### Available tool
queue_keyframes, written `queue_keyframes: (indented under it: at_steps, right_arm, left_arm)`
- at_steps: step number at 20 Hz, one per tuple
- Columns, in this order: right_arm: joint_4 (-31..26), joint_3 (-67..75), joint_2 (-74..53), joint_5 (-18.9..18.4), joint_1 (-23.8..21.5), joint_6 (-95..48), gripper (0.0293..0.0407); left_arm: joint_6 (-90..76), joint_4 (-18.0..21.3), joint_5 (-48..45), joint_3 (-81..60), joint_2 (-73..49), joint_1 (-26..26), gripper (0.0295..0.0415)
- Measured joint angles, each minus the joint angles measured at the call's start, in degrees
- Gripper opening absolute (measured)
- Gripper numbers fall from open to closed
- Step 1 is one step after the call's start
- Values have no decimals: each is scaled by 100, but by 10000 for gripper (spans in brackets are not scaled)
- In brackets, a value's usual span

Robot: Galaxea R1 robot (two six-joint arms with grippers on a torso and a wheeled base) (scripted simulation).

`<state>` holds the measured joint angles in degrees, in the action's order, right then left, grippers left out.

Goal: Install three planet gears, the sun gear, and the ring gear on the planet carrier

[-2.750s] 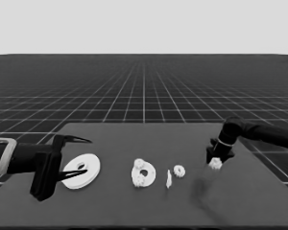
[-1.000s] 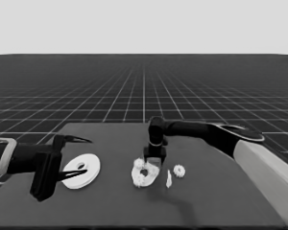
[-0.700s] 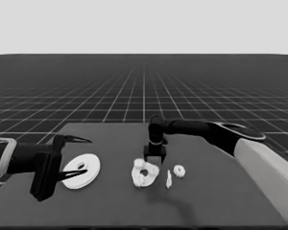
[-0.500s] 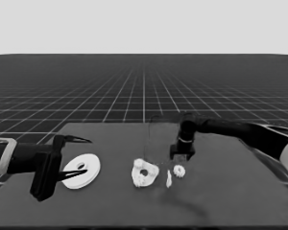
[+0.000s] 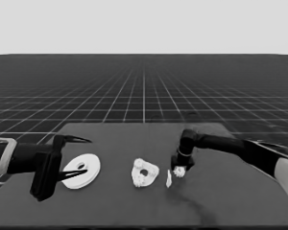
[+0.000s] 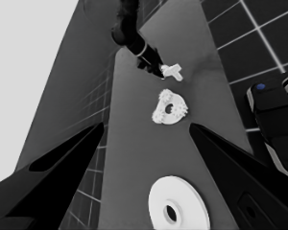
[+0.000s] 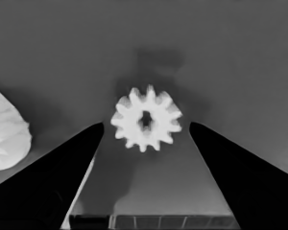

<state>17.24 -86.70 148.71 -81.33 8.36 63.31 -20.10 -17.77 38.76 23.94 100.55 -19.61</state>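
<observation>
The smaller round part (image 5: pixel 145 173) lies mid-table with small toothed gears seated around its hole; it also shows in the left wrist view (image 6: pixel 170 109). Just to its right a thin white piece (image 5: pixel 169 178) stands, and beside that a loose gear (image 5: pixel 179 171) lies flat on the table. My right gripper (image 5: pixel 181 166) hangs low over this gear. The right wrist view shows the gear (image 7: pixel 146 123) between the open fingers of the gripper (image 7: pixel 146 126), which do not touch it. The larger round part (image 5: pixel 81 170) lies at the left, under my waiting, open left gripper (image 5: pixel 79 155).
The right arm (image 5: pixel 230 146) reaches in from the right across the table's right half. A white lump (image 7: pixel 5 134) at the right wrist view's edge is part of the smaller round part. Dark machinery with blue lights (image 6: pixel 273 124) sits past the table's edge.
The right gripper carried a gear from the right to the smaller round part, left it there, then swung back right and came down over the loose gear. The left arm has not moved.
</observation>
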Motion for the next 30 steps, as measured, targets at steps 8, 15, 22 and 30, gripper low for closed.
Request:
queue_keyframes:
  at_steps: [8,15,22,30]
  right_arm:
    - [99,-133,50,86,115,-58,314]
    - [100,-133,51,86,110,-59,310]
    - [-829,598,-225,-488,-972,273,310]
    - [-806,-579,2280,-697,-1006,1590,310]
  left_arm:
    - [0,0,0,0,0,0,385]
    - [0,0,0,0,0,0,385]
    - [0,0,0,0,0,0,385]
    - [0,0,0,0,0,0,385]
